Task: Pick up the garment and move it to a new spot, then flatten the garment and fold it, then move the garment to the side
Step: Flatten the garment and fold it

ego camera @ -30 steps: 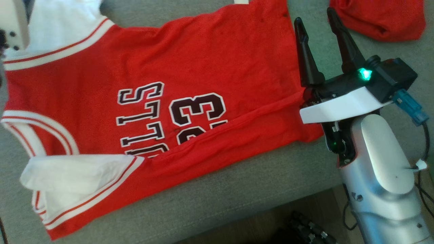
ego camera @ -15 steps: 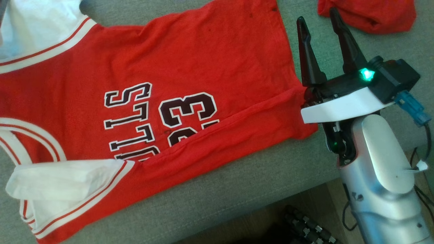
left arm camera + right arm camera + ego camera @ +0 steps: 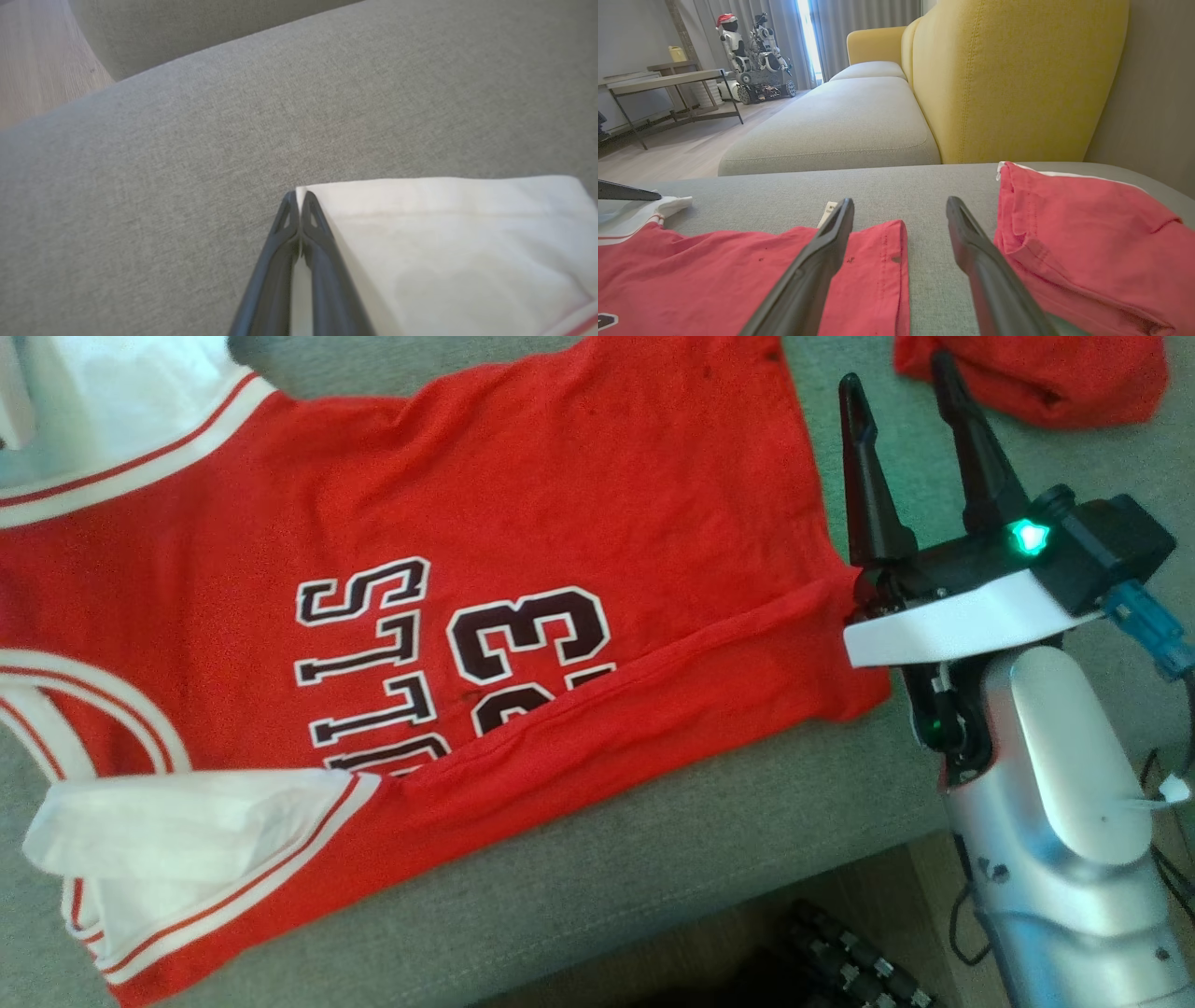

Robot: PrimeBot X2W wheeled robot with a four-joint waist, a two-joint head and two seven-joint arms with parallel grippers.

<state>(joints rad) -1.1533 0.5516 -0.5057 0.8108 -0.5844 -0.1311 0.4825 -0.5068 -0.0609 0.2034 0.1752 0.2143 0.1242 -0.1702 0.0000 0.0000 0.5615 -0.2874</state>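
Two grippers are in play over the grey seat [image 3: 653, 859], and the jersey [image 3: 523, 523] is spread flat across it, neck end toward the left edge and hem toward the right. Its near side is folded over in a long strip, so the lower part of the "23" and the lettering is covered. White lining is turned out at the front-left and back-left corners of the garment. The front edge of the seat is nearly reached by that folded strip.

The right gripper [image 3: 894, 373] is held wide open with nothing between its fingers, just off the hem at the jersey's right end; one finger is seen over the hem's edge, the other over bare seat. A second red cloth [image 3: 1036, 378] is bunched at the back-right corner.

The left gripper [image 3: 296, 196] is closed tight, fingers pressed together right at a corner of the white lining. Whether cloth is pinched cannot be told.
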